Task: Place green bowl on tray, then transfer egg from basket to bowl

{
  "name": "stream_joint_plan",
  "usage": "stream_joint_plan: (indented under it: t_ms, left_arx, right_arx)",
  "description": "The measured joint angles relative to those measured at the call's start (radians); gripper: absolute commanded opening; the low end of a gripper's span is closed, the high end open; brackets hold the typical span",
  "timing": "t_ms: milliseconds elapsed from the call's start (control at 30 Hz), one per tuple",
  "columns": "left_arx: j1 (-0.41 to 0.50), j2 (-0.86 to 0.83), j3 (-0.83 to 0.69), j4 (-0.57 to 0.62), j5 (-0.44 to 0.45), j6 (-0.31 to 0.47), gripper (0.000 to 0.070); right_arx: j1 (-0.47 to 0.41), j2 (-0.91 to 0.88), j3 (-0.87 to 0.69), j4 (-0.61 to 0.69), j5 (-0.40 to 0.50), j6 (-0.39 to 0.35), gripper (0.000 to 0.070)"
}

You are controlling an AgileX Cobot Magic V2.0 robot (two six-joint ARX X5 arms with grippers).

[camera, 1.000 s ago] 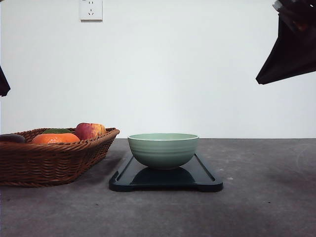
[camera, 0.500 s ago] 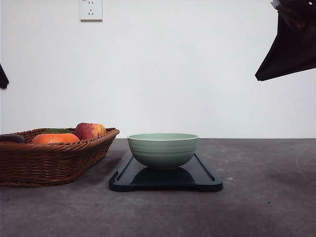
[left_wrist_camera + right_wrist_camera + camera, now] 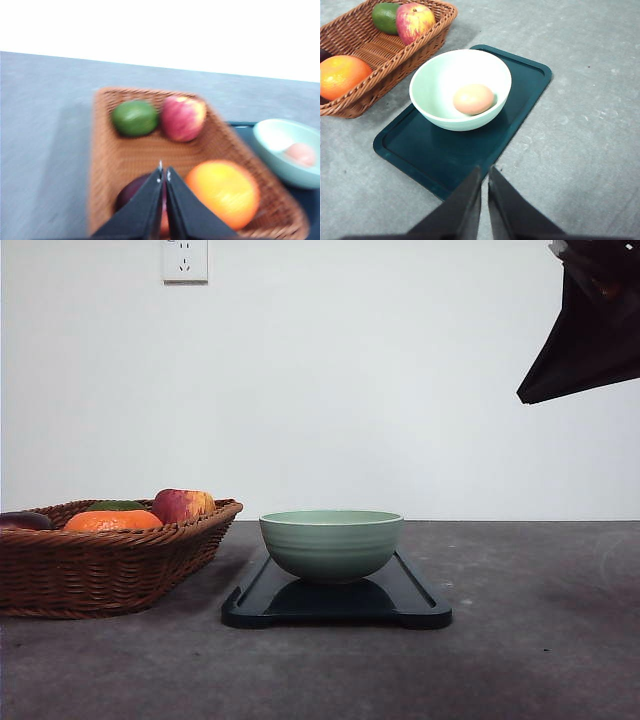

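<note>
The green bowl [image 3: 331,545] stands upright on the black tray [image 3: 336,608] at the table's middle. Inside the bowl [image 3: 460,90] lies the brownish egg [image 3: 473,98]. The wicker basket [image 3: 100,565] sits just left of the tray. My right gripper [image 3: 484,173] hovers high to the right of the tray, shut with nothing in it. My left gripper [image 3: 164,175] is above the basket [image 3: 107,150], shut and empty. From there the bowl [image 3: 280,150] and the egg [image 3: 300,154] show off to one side.
The basket holds an orange [image 3: 222,192], a red-yellow apple [image 3: 183,118], a green fruit [image 3: 134,118] and a dark purple item [image 3: 132,192]. The right arm [image 3: 590,330] hangs at the upper right. Bare grey table lies right of the tray.
The dark tip of the left arm at the front view's left edge has moved out of the frame. Bowl, tray and right arm have stayed put.
</note>
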Motion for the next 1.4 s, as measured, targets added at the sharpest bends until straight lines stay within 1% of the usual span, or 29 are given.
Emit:
stream_joint_plan:
  t_ms: [100, 267, 367, 467, 1133, 1200, 1300, 1400]
  left_arx:
    - [0.023, -0.075, -0.041, -0.07, -0.001, 0.0, 0.0]
    - [0.058, -0.148, -0.042, -0.166, -0.007, 0.002, 0.0]
    - [0.081, -0.167, -0.042, -0.169, -0.031, 0.016, 0.0]
    - [0.096, -0.176, -0.042, -0.17, -0.035, 0.033, 0.0]
    - [0.097, -0.176, -0.042, -0.17, -0.035, 0.046, 0.0]
    - [0.097, -0.176, -0.042, -0.17, -0.035, 0.046, 0.0]
    - [0.097, -0.176, -0.042, -0.17, -0.036, 0.046, 0.0]
    - [0.097, -0.176, -0.042, -0.17, -0.036, 0.046, 0.0]
  right_arx:
    - [0.0, 0.0, 0.0, 0.0, 0.0, 0.0, 0.0017]
    - [0.0, 0.0, 0.0, 0.0, 0.0, 0.0, 0.0017]
    - [0.0, 0.0, 0.0, 0.0, 0.0, 0.0, 0.0017]
    - [0.0, -0.001, 0.0, 0.001, 0.0, 0.0, 0.0017]
    - [0.0, -0.001, 0.0, 0.006, 0.0, 0.0, 0.0017]
    - [-0.001, -0.003, 0.0, 0.004, 0.011, -0.016, 0.0017]
    - [-0.009, -0.04, -0.007, -0.008, 0.073, -0.075, 0.0017]
    - [-0.048, -0.124, -0.065, 0.024, 0.118, -0.094, 0.0017]
